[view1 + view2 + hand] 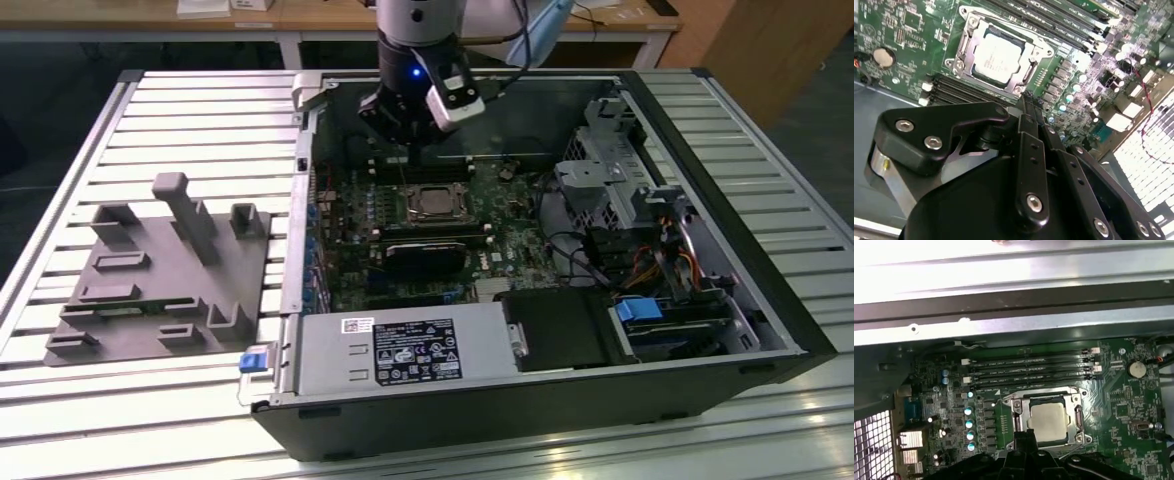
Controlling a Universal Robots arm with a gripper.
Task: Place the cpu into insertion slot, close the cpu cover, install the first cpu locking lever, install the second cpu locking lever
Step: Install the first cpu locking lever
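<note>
The cpu (998,54), a pale silvery square chip, lies in the socket on the green motherboard, seen in both wrist views (1048,420) and in the exterior view (434,204). The cpu cover (965,49), a silvery metal frame, lies flat around it (1074,416). Thin metal bars run along the socket's edges; I cannot tell whether these locking levers are latched. My gripper (1026,98) hangs above the board just beside the socket, apart from it, its black fingers pressed together with nothing between them. The exterior view has it (404,158) over the case's far side.
The open computer case (747,300) lies on a slatted table. Memory slots (1029,367) run beside the socket. A black heatsink block (424,258) sits nearer the front, with cables and drive bays (627,200) on the exterior view's right. A grey fixture (160,270) stands outside the case.
</note>
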